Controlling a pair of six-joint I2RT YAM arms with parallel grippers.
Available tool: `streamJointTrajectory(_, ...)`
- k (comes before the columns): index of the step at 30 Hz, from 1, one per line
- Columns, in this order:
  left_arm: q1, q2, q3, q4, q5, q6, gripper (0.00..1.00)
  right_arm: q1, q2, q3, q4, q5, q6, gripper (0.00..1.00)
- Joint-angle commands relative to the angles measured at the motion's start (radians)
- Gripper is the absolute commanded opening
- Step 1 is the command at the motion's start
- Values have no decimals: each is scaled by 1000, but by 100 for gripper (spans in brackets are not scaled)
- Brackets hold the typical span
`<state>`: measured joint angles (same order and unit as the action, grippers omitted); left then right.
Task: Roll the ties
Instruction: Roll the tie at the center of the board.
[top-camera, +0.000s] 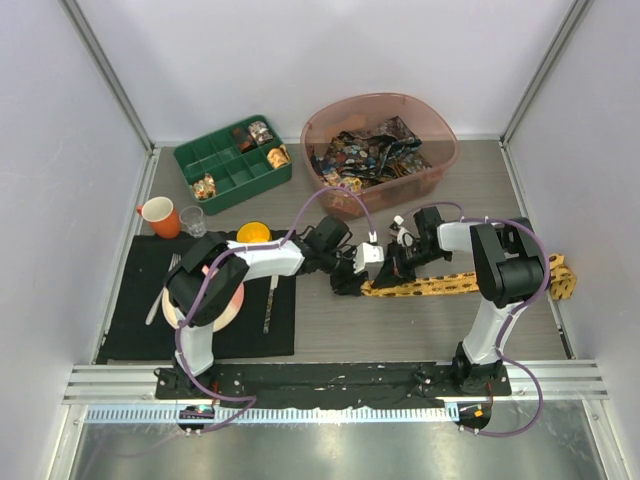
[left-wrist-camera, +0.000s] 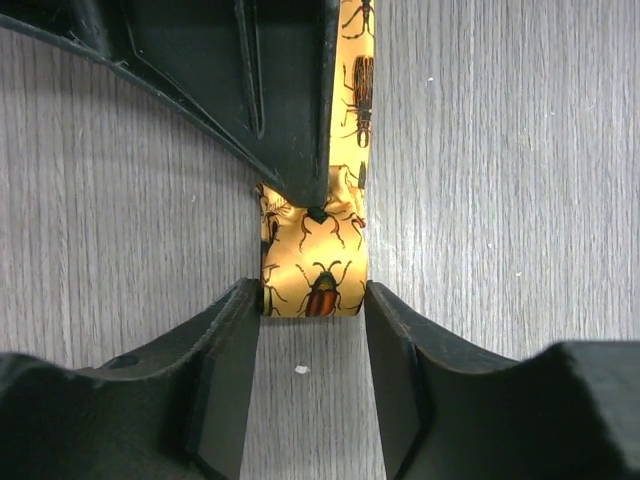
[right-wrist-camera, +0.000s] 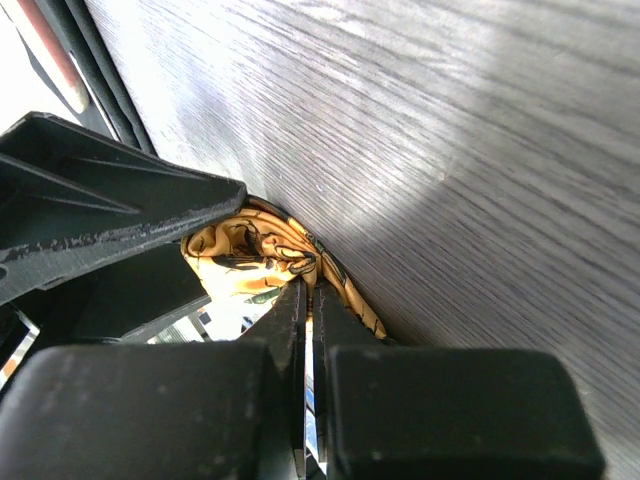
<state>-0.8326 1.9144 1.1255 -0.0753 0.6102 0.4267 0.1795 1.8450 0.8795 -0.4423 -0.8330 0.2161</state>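
A yellow-orange tie (top-camera: 450, 284) printed with beetles lies stretched across the table, its far end at the right edge. Its near end (left-wrist-camera: 312, 262) is folded over. My left gripper (left-wrist-camera: 313, 303) brackets that folded end, one fingertip touching each side of it. My right gripper (right-wrist-camera: 308, 285) is shut, and its tips press down on the bunched yellow fabric (right-wrist-camera: 245, 250) just behind the fold. In the top view the left gripper (top-camera: 350, 278) and right gripper (top-camera: 392, 268) meet at the tie's left end. More dark printed ties (top-camera: 375, 155) lie heaped in a pink basin.
The pink basin (top-camera: 440, 125) stands at the back right and a green compartment tray (top-camera: 215, 150) at the back left. A black mat (top-camera: 135, 300) with plate, cutlery and yellow cup lies left, beside an orange mug (top-camera: 158, 216) and a glass (top-camera: 194, 221).
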Motion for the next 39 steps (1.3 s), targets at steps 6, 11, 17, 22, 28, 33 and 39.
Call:
streamJointTrajectory(6,-39,-17,34,72,25,-20,41,26,37,-45,51,255,-55,1)
streamJointTrajectory(11,-56,3,59,121,3,-86,38,26,36,-45,53,255,-55,1)
streamJointTrajectory(17,-83,58,102,154,-26,-138,39,25,42,-45,51,252,-55,1)
streamJointTrajectory(22,-94,104,117,105,-76,-135,40,26,42,-43,50,247,-55,1)
streamJointTrajectory(28,-97,100,94,-53,-153,-57,39,25,30,-42,44,229,-60,1)
streamJointTrajectory(33,-112,121,97,-133,-227,-37,39,23,-1,-51,54,183,-67,1)
streamJointTrajectory(39,-120,182,158,-216,-299,-37,37,15,-38,-48,53,130,-60,5)
